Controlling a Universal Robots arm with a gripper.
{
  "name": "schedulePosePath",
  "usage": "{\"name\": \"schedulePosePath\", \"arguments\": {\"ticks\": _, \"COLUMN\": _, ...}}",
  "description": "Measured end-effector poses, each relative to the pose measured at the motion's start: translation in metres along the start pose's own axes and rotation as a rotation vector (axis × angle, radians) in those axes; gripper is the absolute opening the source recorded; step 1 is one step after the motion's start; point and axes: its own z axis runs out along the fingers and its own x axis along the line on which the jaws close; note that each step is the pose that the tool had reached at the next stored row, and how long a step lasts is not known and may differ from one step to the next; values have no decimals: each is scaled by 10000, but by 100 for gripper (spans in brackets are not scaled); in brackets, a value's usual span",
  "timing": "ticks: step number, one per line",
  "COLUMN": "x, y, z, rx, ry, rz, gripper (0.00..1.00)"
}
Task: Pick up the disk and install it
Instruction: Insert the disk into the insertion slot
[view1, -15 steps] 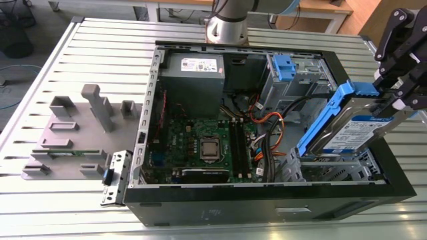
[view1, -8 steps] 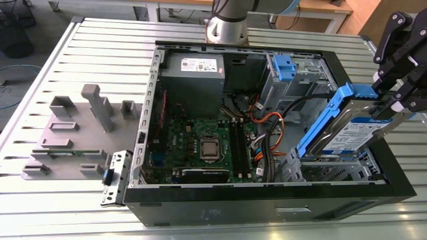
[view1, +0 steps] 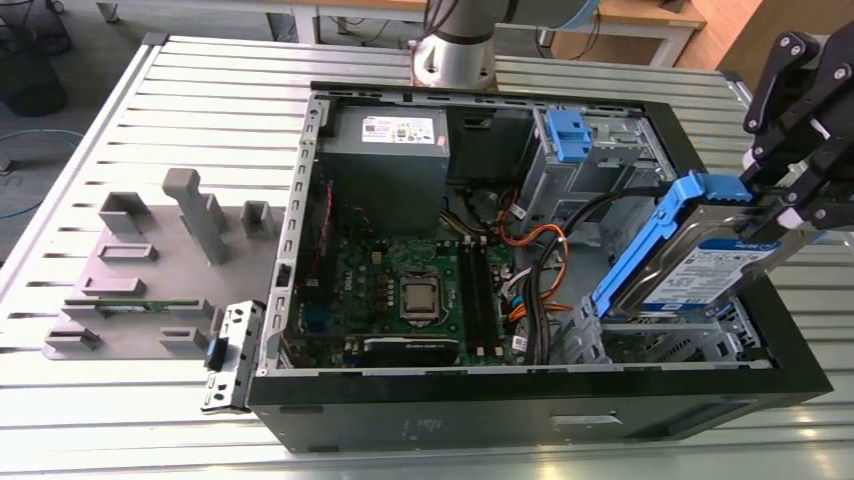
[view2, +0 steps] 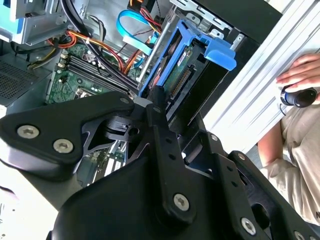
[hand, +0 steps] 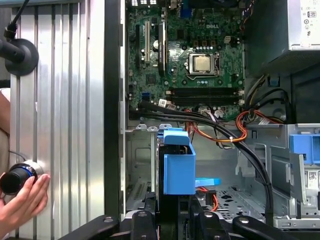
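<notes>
**Now I hold the disk over the case**

My gripper is pinched tight on the top end of the disk. The pick-up part looks done to me, because the disk is off the table and hangs from my grip. So I think the step in hand is the putting-in part.

The disk is tilted, not flat. Its top end sticks up above the case, at the case's corner on the exterior view's right. Its low end dips inside the case, just over the metal cage in that corner. I cannot tell if the disk touches the cage yet.

In the first wrist view the blue frame of the disk stands right in front of me, with the cage around it. The green board lies farther into the case. A bunch of cables runs through the case just beside the disk.

I think this step calls for care. The disk has to line up straight with the cage, or it could jam. It has to stay clear of the cables too, so none get squashed. My grip must stay firm, since the disk looks heavy and smooth.

A person's hand rests on the table outside the case, well apart from the disk.
</notes>
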Motion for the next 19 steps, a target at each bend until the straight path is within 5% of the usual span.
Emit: {"name": "schedulePosePath", "arguments": {"ticks": 19, "x": -5, "y": -12, "z": 316, "rx": 0, "ry": 0, "rz": -5, "gripper": 35}}
